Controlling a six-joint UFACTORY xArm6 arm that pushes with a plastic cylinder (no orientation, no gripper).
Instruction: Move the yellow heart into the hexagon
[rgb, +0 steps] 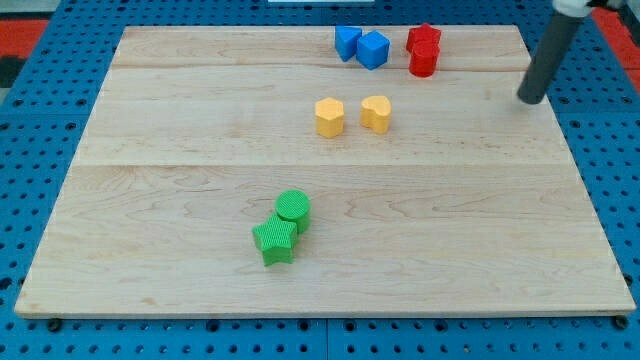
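Wooden board (180, 250) on blue pegboard. Near: green star (274, 241) touching green cylinder (294, 209). Mid: yellow hexagon (329, 116) just left of yellow heart (376, 113) (small gap). Far: two blue blocks (362, 46), two red blocks (423, 50). My tip (527, 99) far right, touching nothing, well apart from heart.

No readable text, labels or numbers anywhere.

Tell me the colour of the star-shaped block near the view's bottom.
Green. The star block shows clearly in the camera view, touching a green cylinder.
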